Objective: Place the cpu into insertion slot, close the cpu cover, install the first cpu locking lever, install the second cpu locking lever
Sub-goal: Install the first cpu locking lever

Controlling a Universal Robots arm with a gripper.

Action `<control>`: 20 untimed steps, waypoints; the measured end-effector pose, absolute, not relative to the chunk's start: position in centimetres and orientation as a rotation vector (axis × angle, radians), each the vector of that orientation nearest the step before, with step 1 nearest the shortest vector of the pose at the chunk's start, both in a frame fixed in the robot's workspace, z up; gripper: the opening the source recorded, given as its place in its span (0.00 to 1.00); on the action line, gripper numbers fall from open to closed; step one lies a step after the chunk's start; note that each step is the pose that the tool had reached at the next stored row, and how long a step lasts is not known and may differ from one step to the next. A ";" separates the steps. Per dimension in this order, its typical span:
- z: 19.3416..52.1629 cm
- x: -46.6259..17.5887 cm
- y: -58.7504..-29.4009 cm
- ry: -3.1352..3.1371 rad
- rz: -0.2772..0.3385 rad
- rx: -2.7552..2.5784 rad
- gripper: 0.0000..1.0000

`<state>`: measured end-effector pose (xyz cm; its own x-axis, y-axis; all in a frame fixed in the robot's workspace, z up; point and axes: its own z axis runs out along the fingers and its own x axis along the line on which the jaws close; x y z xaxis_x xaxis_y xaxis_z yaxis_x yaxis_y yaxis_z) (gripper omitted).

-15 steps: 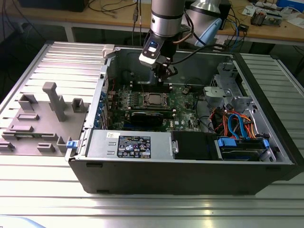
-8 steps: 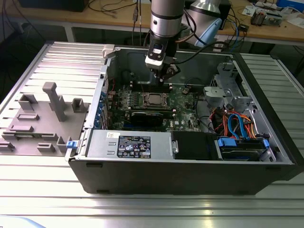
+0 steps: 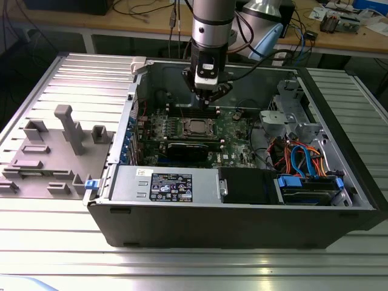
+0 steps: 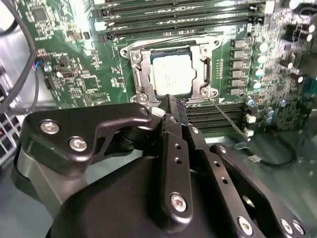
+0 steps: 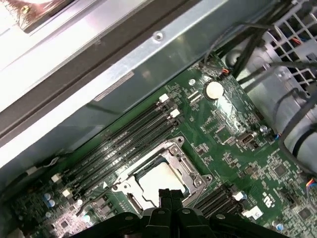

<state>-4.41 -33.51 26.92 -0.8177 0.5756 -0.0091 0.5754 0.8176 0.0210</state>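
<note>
Your fingers [image 4: 174, 110] are pressed together, holding nothing — their tip hangs just beside the edge of the slot [image 4: 168, 50], and the cpu [image 4: 171, 74] lies flat in it, framed by the cover [image 4: 140, 74], straight ahead.

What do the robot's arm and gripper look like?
The arm is a silver-grey cylinder above a black wrist, with a light blue joint cap behind it. Black cables run beside it. The gripper is matt black, built of flat links with silver screws. Its two fingers are narrow bars with small holes.
</note>
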 end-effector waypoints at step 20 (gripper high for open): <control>26.9 -4.6 -33.5 3.042 0.036 0.733 0.11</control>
<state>-4.57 -33.51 26.92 -0.8902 0.4555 -0.0068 0.4553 0.8900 0.0250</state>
